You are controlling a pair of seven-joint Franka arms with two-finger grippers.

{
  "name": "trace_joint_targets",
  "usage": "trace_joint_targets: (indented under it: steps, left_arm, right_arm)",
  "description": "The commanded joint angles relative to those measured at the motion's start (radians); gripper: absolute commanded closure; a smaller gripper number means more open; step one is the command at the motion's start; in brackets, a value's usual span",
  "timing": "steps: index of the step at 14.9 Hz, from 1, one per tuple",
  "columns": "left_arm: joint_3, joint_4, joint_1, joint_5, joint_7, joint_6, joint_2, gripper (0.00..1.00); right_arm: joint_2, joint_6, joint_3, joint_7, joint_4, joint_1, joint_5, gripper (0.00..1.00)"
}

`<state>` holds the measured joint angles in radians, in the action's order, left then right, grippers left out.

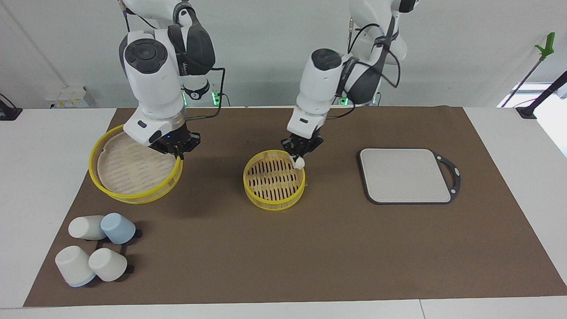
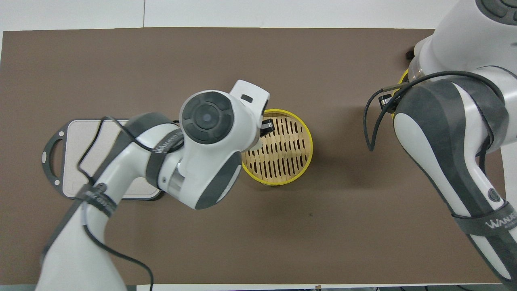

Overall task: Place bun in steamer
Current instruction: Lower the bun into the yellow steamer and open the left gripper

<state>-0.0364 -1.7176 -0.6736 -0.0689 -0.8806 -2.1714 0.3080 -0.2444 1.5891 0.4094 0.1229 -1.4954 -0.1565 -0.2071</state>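
Brown mat (image 1: 310,248) spread across a white desk (image 1: 40,177). Toward the left arm's end, a grey board (image 1: 405,175) with a dark handle, partly covered in the overhead view by the left arm. Toward the right arm's end, a wide yellow-rimmed steamer lid (image 1: 133,166), tilted, with four white and pale-blue cups (image 1: 99,252) lying farther from the robots than it. Mid-mat, the steamer (image 1: 273,179), slatted floor bare.

Seen only in the facing view: the cups, nearly all of the lid, and the bun (image 1: 300,163), hidden from above by the left arm's wrist.

Left claw (image 1: 299,156) over the steamer's rim on the side nearer the grey board, pinching the small cream bun at its tips. Right claw (image 1: 178,148) at the lid's rim, apparently clamped on it, though fingers hard to make out.
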Motion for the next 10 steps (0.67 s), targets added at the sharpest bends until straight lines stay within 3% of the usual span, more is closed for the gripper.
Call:
trace_joint_targets:
  steps: [1, 4, 5, 7, 9, 10]
  left_arm:
    - [0.024, -0.023, -0.066, 0.024, -0.029, -0.1, 0.095, 0.84]
    - [0.024, -0.056, -0.069, 0.037, -0.032, -0.139, 0.1, 0.83]
    - [0.024, -0.056, -0.069, 0.037, -0.032, -0.139, 0.102, 0.73]
    - [0.024, -0.059, -0.067, 0.037, -0.032, -0.137, 0.1, 0.33]
    - [0.024, -0.059, -0.069, 0.037, -0.035, -0.13, 0.1, 0.03]
    - [0.024, -0.059, -0.069, 0.037, -0.035, -0.125, 0.099, 0.0]
  right_arm:
    - [0.085, 0.074, 0.012, -0.011, -0.135, -0.031, 0.028, 1.0]
    - [0.099, 0.11, 0.012, -0.008, -0.169, -0.029, 0.028, 1.0]
    - [0.099, 0.114, 0.012, -0.006, -0.169, -0.029, 0.028, 1.0]
    - [0.099, 0.112, 0.012, -0.008, -0.169, -0.029, 0.029, 1.0]
    - [0.099, 0.114, 0.012, -0.008, -0.169, -0.029, 0.043, 1.0]
    - [0.099, 0.115, 0.012, -0.008, -0.169, -0.031, 0.043, 1.0]
